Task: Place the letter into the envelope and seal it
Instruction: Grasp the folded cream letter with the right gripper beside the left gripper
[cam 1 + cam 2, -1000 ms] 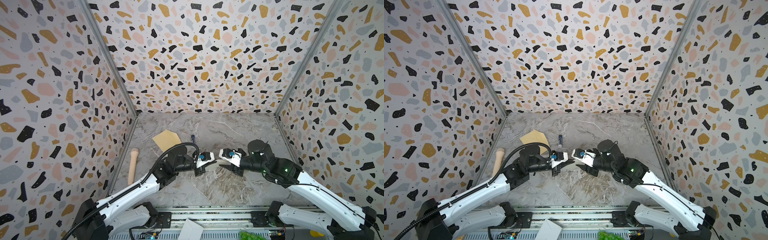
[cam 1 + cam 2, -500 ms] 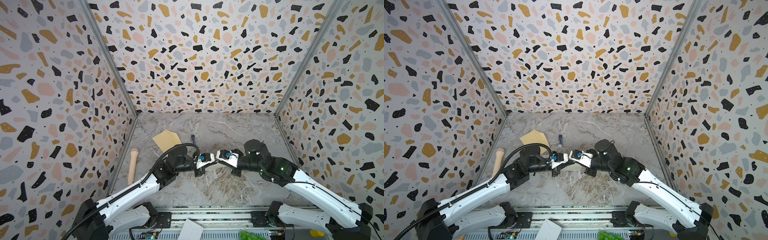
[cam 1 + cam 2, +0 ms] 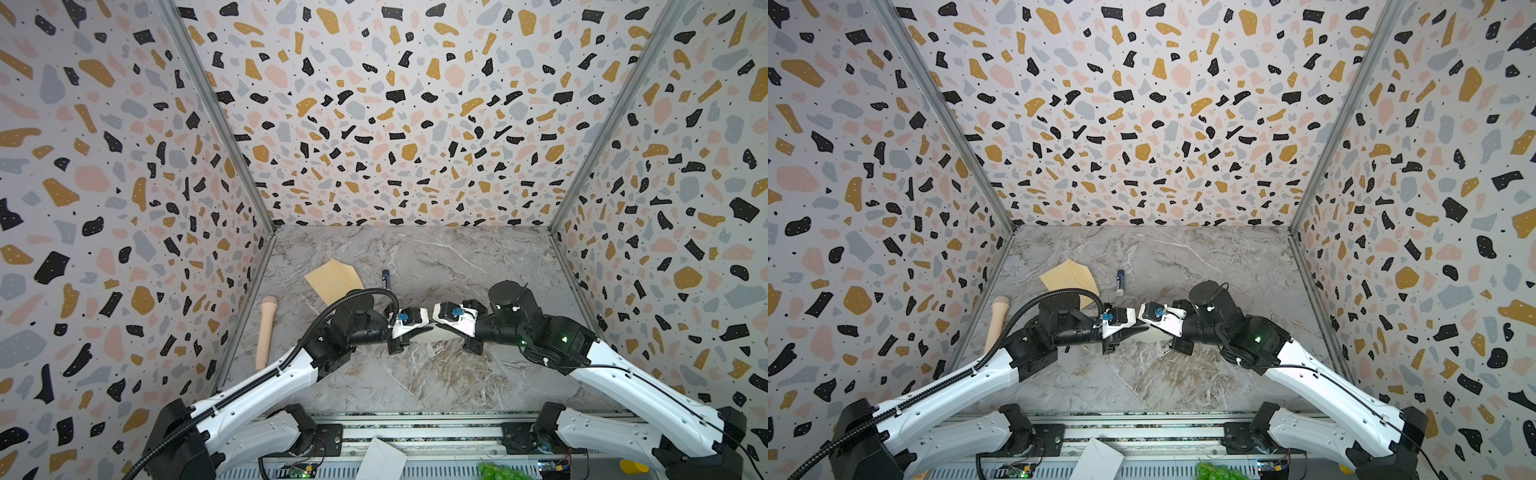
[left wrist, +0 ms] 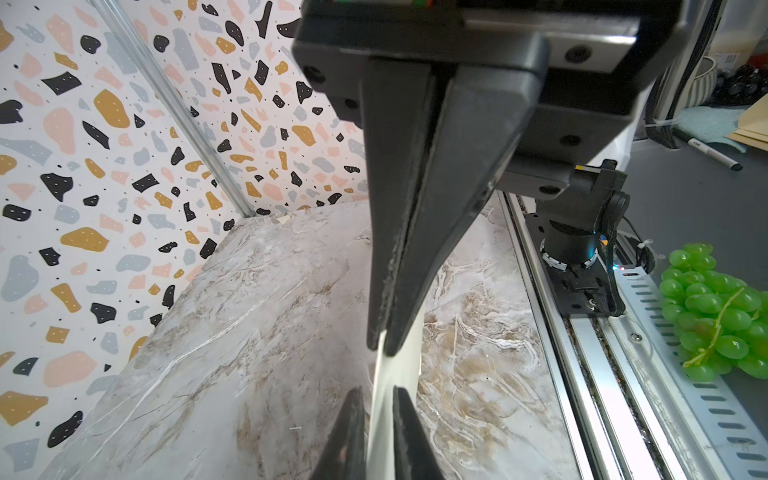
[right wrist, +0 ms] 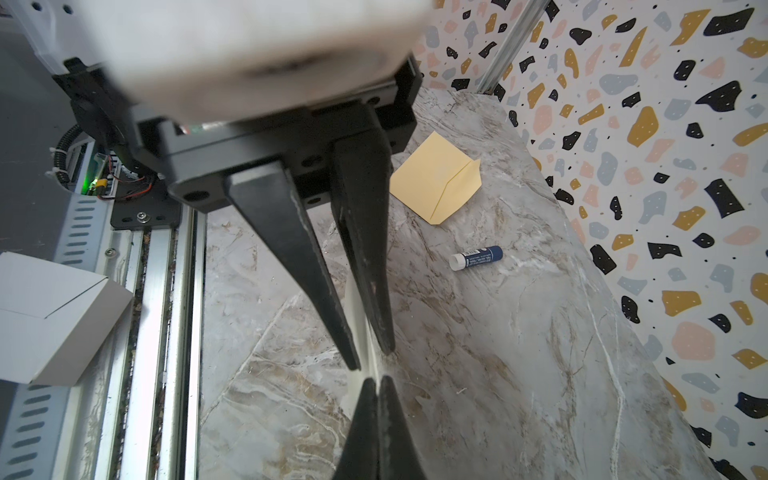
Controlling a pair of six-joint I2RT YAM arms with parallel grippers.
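Furthest out to the left of my left claw there's a pale wooden stick (image 3: pixel 266 332) lying along the wall, well apart from everything else. Closer in, beyond my left claw and a bit to its left, the envelope (image 3: pixel 332 278) lies flat on the marble table (image 3: pixel 436 382), and its flap looks folded out. Just to the right of it is a blue glue stick (image 5: pixel 476 257) with a white cap, on its side, also beyond the claws. Back the other way, toward my bases, a white box sits past the table's edge on the rail.

Now the middle. My left claw (image 4: pixel 386 345) is slightly open around the letter (image 4: pixel 397 370), which stands on edge between the fingers, so I can't make out the print. My right claw (image 5: pixel 372 357) points straight at it, tips nearly meeting, and it's clamped down on the same sheet from the other end. So the letter is gripped by only my right claw and well apart from the envelope. I can't tell if its bottom edge touches the table.

Behind my right claw, off the table, there's a bunch of green grapes (image 4: pixel 715 307).
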